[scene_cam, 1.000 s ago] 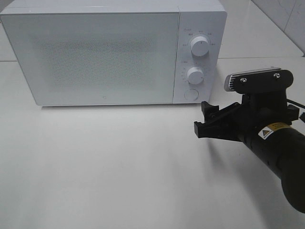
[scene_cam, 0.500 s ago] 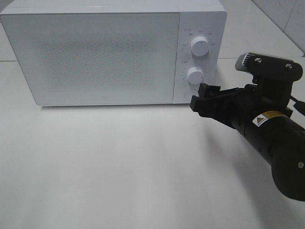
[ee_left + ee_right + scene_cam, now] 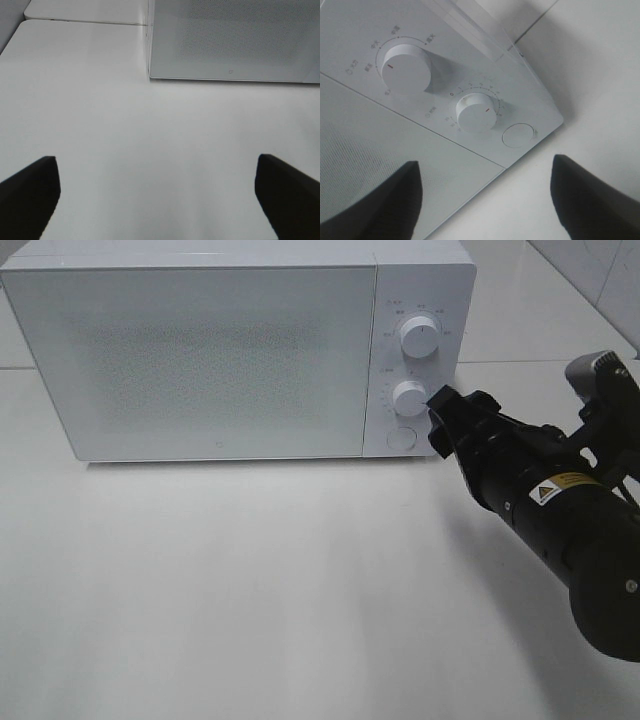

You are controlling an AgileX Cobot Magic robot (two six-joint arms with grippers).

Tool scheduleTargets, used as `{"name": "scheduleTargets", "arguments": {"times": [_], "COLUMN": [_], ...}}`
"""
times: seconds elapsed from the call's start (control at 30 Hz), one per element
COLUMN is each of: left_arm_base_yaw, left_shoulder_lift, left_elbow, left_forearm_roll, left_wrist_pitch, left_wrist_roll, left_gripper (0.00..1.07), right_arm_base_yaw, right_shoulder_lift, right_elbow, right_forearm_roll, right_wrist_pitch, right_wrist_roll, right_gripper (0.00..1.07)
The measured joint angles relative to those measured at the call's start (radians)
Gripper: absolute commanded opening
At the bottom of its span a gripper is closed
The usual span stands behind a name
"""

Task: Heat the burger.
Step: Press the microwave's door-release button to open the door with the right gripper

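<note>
The burger is out of view. The white microwave (image 3: pixel 220 350) stands at the back with its door closed. My right gripper (image 3: pixel 446 416) hovers just in front of the control panel, close to the lower knob (image 3: pixel 409 398), and has rolled onto its side. In the right wrist view its dark fingers stand wide apart around nothing, so the right gripper (image 3: pixel 485 200) is open, facing the lower knob (image 3: pixel 476 112) and the round button (image 3: pixel 518 135). My left gripper (image 3: pixel 160 200) is open over bare table, facing the microwave's (image 3: pixel 235 40) lower left corner.
The panel also carries an upper knob (image 3: pixel 418 337) and a round button (image 3: pixel 400 438) at the bottom. A white table (image 3: pixel 250 580) spreads in front of the microwave. A tiled wall shows at the far right.
My right arm has moved up and toward the microwave's panel, and its wrist has rolled. Its gripper now sits beside the lower knob. The left gripper's earlier pose is not shown.
</note>
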Motion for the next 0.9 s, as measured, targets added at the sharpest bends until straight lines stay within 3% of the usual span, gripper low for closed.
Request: {"name": "scheduleTargets", "arguments": {"times": [0.27, 0.33, 0.37, 0.43, 0.5, 0.53, 0.63, 0.67, 0.9], "left_arm_base_yaw": [0.000, 0.000, 0.000, 0.000, 0.000, 0.000, 0.000, 0.000, 0.000], "left_shoulder_lift": [0.000, 0.000, 0.000, 0.000, 0.000, 0.000, 0.000, 0.000, 0.000], "left_elbow": [0.000, 0.000, 0.000, 0.000, 0.000, 0.000, 0.000, 0.000, 0.000], "left_forearm_roll": [0.000, 0.000, 0.000, 0.000, 0.000, 0.000, 0.000, 0.000, 0.000], "left_wrist_pitch": [0.000, 0.000, 0.000, 0.000, 0.000, 0.000, 0.000, 0.000, 0.000], "left_wrist_roll": [0.000, 0.000, 0.000, 0.000, 0.000, 0.000, 0.000, 0.000, 0.000], "left_gripper": [0.98, 0.98, 0.98, 0.98, 0.98, 0.98, 0.98, 0.98, 0.98], "right_arm_base_yaw": [0.000, 0.000, 0.000, 0.000, 0.000, 0.000, 0.000, 0.000, 0.000], "right_shoulder_lift": [0.000, 0.000, 0.000, 0.000, 0.000, 0.000, 0.000, 0.000, 0.023], "right_elbow": [-0.001, -0.001, -0.001, -0.001, -0.001, -0.001, -0.001, -0.001, -0.002], "right_forearm_roll": [0.000, 0.000, 0.000, 0.000, 0.000, 0.000, 0.000, 0.000, 0.000], "right_wrist_pitch": [0.060, 0.091, 0.091, 0.118, 0.121, 0.131, 0.134, 0.142, 0.148], "right_wrist_roll": [0.322, 0.424, 0.424, 0.489, 0.503, 0.517, 0.529, 0.544, 0.606], "right_gripper": [0.53, 0.36, 0.36, 0.20, 0.16, 0.08, 0.05, 0.00, 0.00]}}
